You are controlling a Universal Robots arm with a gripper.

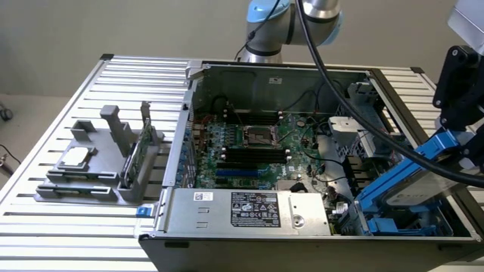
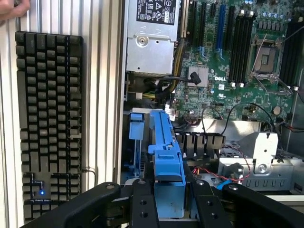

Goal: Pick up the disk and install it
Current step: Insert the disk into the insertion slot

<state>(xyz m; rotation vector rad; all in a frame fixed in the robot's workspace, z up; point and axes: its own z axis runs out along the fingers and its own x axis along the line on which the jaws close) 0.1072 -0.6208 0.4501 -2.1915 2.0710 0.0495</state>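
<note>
The disk (image 1: 412, 192) (image 2: 168, 156), silver-grey in blue carrier rails, hangs tilted over the computer case (image 1: 302, 252), above the drive-bay corner at the case's end on the exterior view's right. The gripper (image 1: 457, 150) (image 2: 171, 209) holds it: the jaws are part-way closed, with a black finger pressed against each side of the blue carrier.

Below the disk inside the case sit blue bay brackets (image 1: 393, 226) (image 2: 136, 126). Next to them in the case lies the silver power supply (image 1: 250, 209) (image 2: 152, 42), whose black-and-white label is too fine to read. The green motherboard (image 1: 257, 147) (image 2: 223, 61) fills the case floor and carries the word "DELL". A thick black cable (image 1: 340, 85) crosses over the case and in front of the disk.

Outside the case, on the exterior view's left, a grey rack (image 1: 98, 170) stands on the slatted table (image 1: 76, 238) holding a small silver processor (image 1: 76, 157) and a green card (image 1: 140, 153). A black keyboard (image 2: 47, 123) lies alongside the case, a fingertip (image 2: 12, 7) at its far end.
</note>
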